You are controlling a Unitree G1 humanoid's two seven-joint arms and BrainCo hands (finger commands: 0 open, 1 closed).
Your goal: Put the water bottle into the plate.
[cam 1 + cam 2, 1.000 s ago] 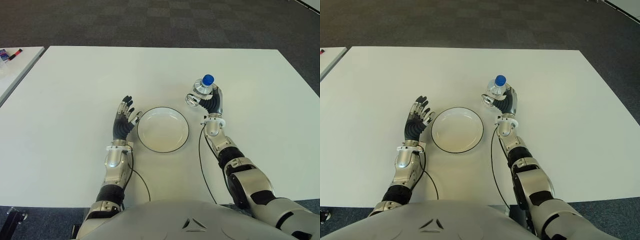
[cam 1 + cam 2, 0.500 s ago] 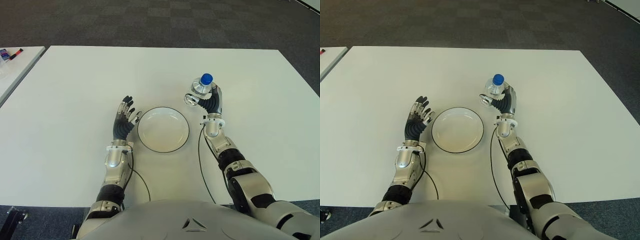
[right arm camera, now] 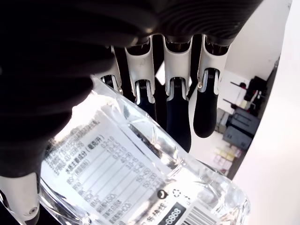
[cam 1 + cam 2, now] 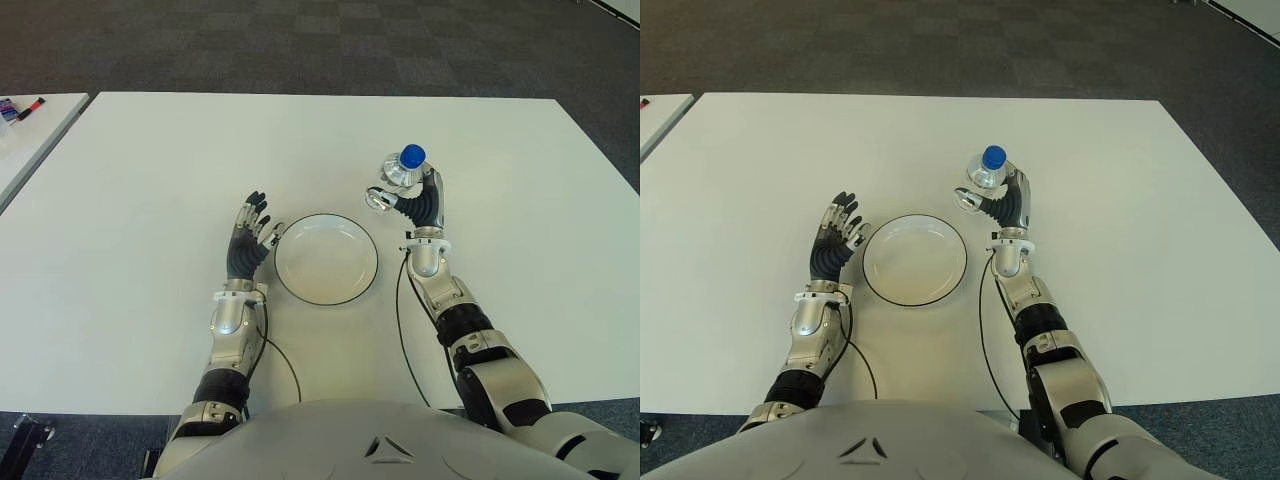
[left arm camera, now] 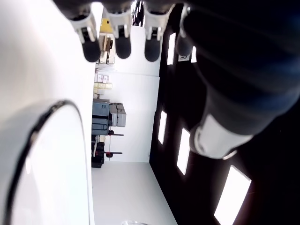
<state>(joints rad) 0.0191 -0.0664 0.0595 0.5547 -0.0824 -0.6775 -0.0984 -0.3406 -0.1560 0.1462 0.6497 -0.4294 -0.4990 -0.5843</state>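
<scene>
While right hand (image 4: 425, 205) fingers clamp water bottle (image 4: 403, 170), plate (image 4: 327, 258) beside splayed left hand (image 4: 248, 236)

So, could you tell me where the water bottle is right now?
In the eye views, the water bottle is gripped in the right hand, to the right of and beyond the plate; the left hand shows by the plate's left rim.

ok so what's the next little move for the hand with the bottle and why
Probably carry it toward the robot's left, over the plate, before lowering. The right hand is closed on the water bottle, which shows beside the plate's right rim rather than over its bowl, and the plate holds nothing yet. The left hand shows open just left of the plate, out of the path.
</scene>
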